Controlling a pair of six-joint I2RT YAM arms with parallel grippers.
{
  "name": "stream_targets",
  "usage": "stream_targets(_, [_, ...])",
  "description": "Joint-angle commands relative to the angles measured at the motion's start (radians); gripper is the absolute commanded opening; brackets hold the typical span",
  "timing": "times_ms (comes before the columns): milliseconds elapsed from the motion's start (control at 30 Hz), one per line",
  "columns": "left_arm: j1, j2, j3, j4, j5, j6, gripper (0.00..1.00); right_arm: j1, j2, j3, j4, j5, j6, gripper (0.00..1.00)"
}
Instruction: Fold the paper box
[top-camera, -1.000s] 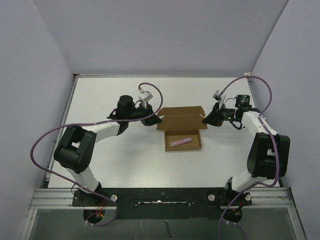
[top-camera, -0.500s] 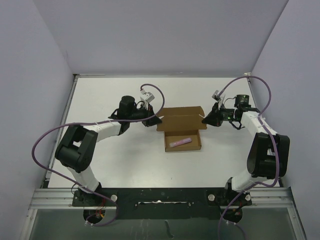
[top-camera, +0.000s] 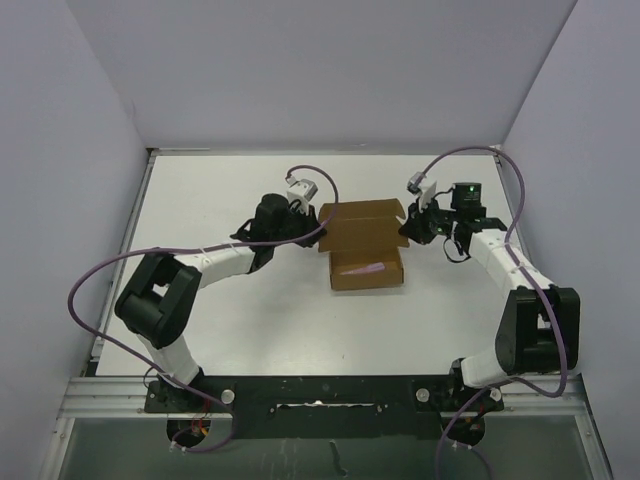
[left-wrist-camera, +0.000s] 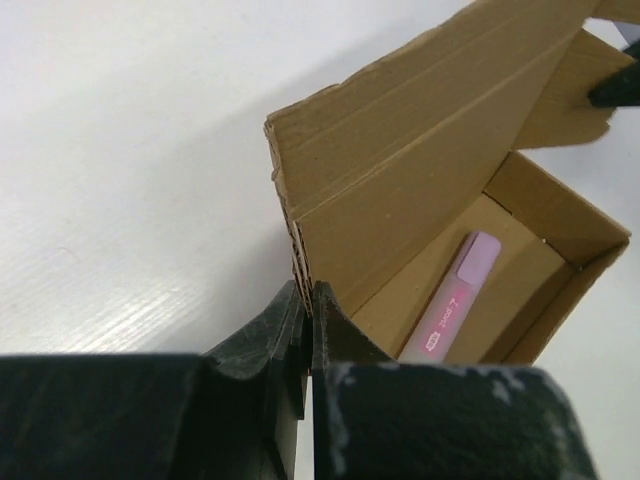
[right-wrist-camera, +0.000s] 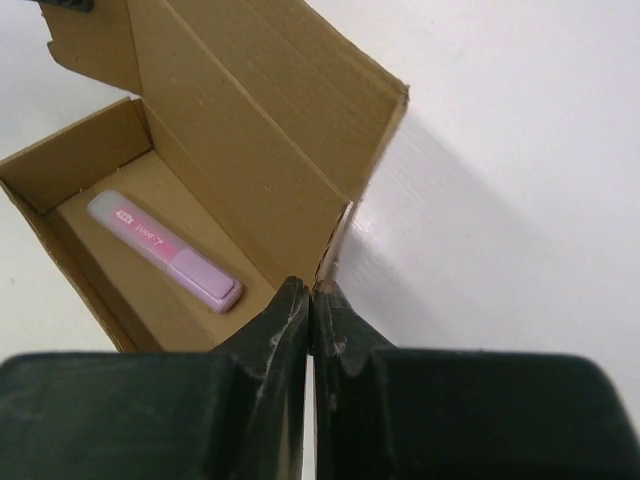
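Clenched on cardboard at both ends: pinches the left end of the raised lid (top-camera: 362, 222) with the left gripper (top-camera: 320, 235) and the right end with the right gripper (top-camera: 404, 231). Leaves only the thin board edge between the fingertips (left-wrist-camera: 275, 322) in each wrist view. Keeps the paper box (top-camera: 365, 248) mid-table, between the two arms, with its tray (top-camera: 368, 284) flat on the white table (top-camera: 250, 320) and the lid hinged along the far side, tilted up over the tray. Shows a pink marker (top-camera: 362, 268) lying loose on the tray floor, well apart from either claw.

Looks like the lid-closing step, roughly halfway through the swing. Calls next for bringing both pinched ends forward and down together, at a matched pace so as not to twist the board. Then calls for steering the side ears inside the tray walls and tucking the front flap. Probably needs a release and regrip before the last press, to avoid trapping fingertips against the walls.

Differs plainly from a second ago. Then: lid laid back nearly flat on the table beyond the tray, both claw tips about as far out to the sides as now. Now: lid lifted and leaning forward, both wrists drawn inward, more of the tray covered in the top view.
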Motion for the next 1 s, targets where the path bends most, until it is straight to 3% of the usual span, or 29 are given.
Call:
stream_targets(0, [-0.044,-0.006,0.111,0.025,-0.152,-0.020,0.00,0.117,-0.076,-0.045,0.203,0.175,0.097,0.00])
stream_targets(200, [-0.100,0.024,0.189,-0.024,-0.326,0.006,0.00,0.180,-0.072,-0.093,0.353,0.414,0.182,0.02])
stream_targets(433, [-0.149,0.060,0.167,0.076,-0.424,0.025,0.00,0.232,-0.073,-0.169,0.543,0.564,0.208,0.07])
stream_targets(633, [-0.185,0.104,0.186,0.094,-0.528,0.011,0.00,0.255,-0.045,-0.188,0.605,0.619,0.267,0.09])
stream_targets(967, [-0.249,0.138,0.201,0.116,-0.721,-0.039,0.00,0.253,-0.059,-0.234,0.621,0.550,0.338,0.10])
